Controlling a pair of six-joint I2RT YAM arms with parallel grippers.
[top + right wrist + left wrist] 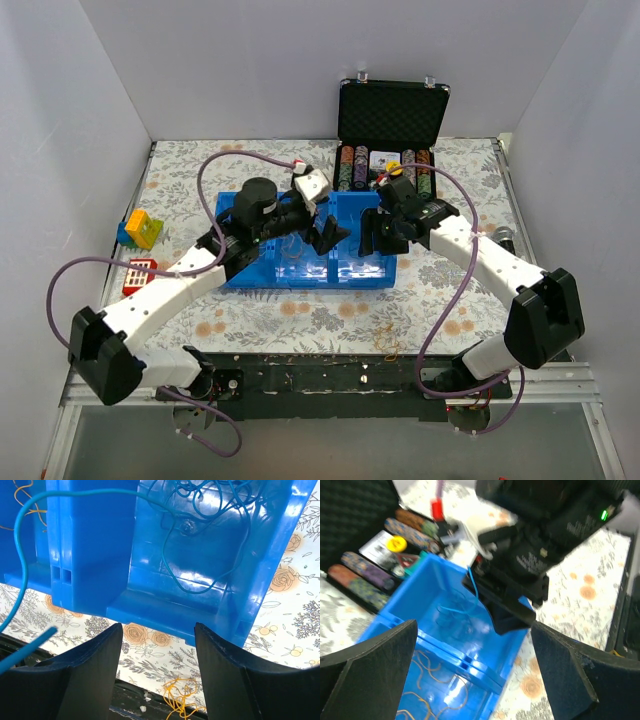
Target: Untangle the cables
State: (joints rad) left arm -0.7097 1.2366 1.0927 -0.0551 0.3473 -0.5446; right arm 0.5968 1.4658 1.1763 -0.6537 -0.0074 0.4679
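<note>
Cables tangled in blue bin, both arms' jaws spread above.

my left arm reaches forward and bends to the right, and my right arm bends to the left, so the two wrists nearly meet in the middle. the left gripper points nearly sideways with its fingers spread wide. the right gripper (it fills the left wrist view) tilts down, its fingers parted with a clear gap.
</note>
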